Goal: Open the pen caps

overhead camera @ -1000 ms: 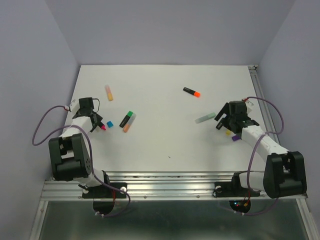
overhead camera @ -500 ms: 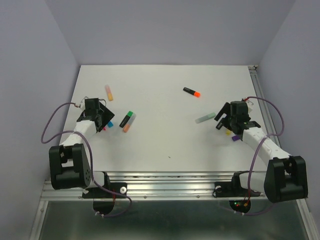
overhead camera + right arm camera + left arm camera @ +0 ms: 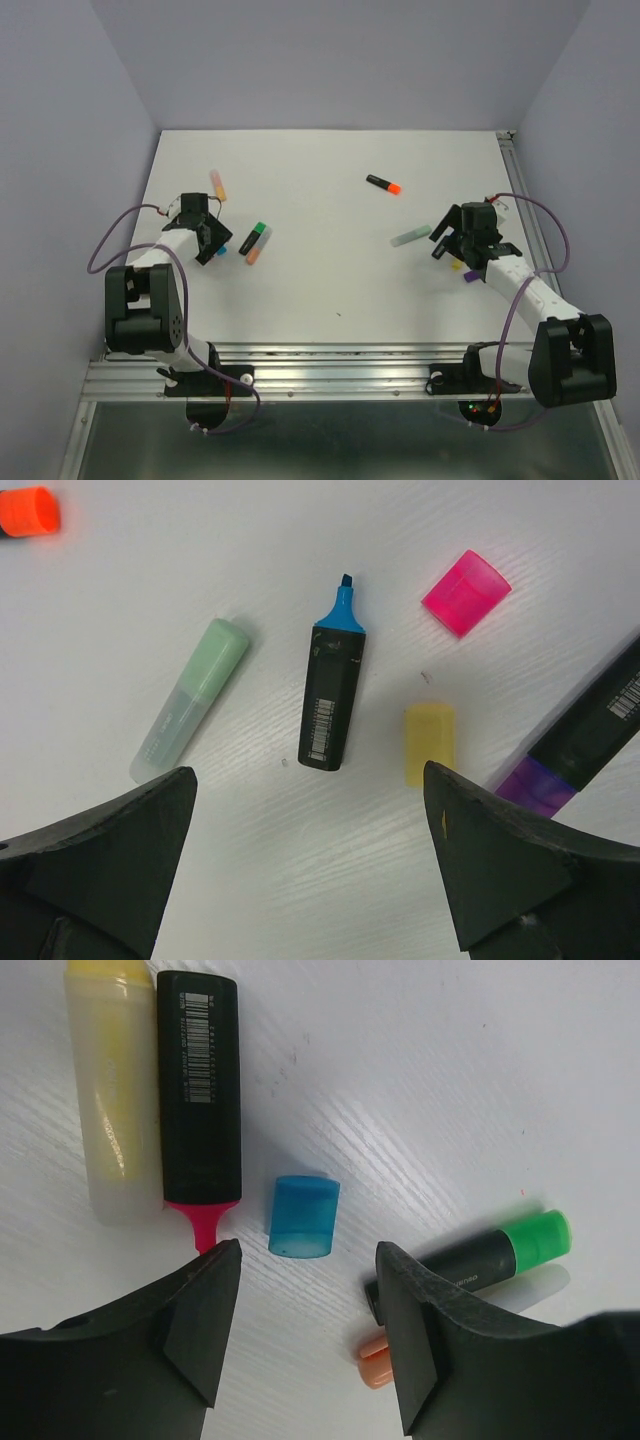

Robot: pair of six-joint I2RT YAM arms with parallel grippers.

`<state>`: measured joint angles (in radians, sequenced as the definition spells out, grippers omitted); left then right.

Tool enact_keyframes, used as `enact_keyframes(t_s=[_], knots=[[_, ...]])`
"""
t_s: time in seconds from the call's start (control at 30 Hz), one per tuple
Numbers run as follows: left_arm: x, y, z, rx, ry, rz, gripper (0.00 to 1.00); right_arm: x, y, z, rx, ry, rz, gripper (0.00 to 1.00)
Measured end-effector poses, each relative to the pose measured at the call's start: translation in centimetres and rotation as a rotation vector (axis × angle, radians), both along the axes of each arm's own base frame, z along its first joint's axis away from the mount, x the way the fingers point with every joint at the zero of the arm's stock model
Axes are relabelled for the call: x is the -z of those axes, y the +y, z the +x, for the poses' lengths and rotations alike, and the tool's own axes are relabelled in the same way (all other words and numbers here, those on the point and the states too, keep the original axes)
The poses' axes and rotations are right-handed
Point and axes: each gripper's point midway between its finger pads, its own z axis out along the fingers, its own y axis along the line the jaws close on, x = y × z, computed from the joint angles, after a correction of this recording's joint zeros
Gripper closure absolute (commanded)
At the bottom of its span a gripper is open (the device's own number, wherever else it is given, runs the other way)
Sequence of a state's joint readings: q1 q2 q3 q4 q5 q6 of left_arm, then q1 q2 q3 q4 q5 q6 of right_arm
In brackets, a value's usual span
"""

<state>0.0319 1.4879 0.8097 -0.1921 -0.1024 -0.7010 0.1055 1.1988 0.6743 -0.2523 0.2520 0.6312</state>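
- Holds the left gripper [image 3: 305, 1340] low over the left side of the table [image 3: 330, 290], fingers parted to a middling gap with nothing between them. Likely readied for a next pick.
- Hangs the right gripper [image 3: 310, 880] over the right side, spread wide and equally empty, probably for the same reason.
- Shows under the left wrist a black barrel [image 3: 198, 1090] with a bare pink tip, lying against a pale yellow highlighter [image 3: 105, 1090], with a loose blue cap [image 3: 304, 1216] just beside that tip.
- Finds the green cap [image 3: 540, 1238] seated on its black pen, right of the blue one, with a peach pen [image 3: 375, 1360] alongside. Probably the left arm's nearest work.
- Shows under the right wrist a blue-tipped black barrel [image 3: 333, 695], a loose pink cap [image 3: 465, 578] and yellow cap [image 3: 429, 742] near it, a purple cap [image 3: 535, 785] on its pen, and a pale green highlighter [image 3: 190, 700] to the left.
- Leaves the orange cap [image 3: 395, 188] on, far of centre, and another pastel pen [image 3: 217, 185] at far left.
- Counts three loose caps (blue, pink, yellow), three bright caps seated (green, purple, orange) and two bare tips.
- Cannot tell with the pastel pens whether capped.
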Motion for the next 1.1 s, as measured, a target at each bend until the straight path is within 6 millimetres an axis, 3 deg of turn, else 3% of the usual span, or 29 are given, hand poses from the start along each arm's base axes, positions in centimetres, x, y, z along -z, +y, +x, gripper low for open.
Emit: enact_keyframes(t_s=[0.43, 0.83, 1.1], knots=[[1.7, -0.2, 0.6, -0.003, 0.052, 0.018, 0.45, 0.0, -0.2, 0.0, 0.008, -0.001, -0.007, 0.00], [1.8, 0.2, 1.3, -0.017, 0.056, 0.034, 0.54, 0.0, -0.3, -0.1, 0.013, -0.002, -0.012, 0.00], [1.8, 0.1, 1.6, -0.011, 0.057, 0.031, 0.71, -1.0, -0.4, -0.1, 0.012, -0.033, -0.013, 0.00]])
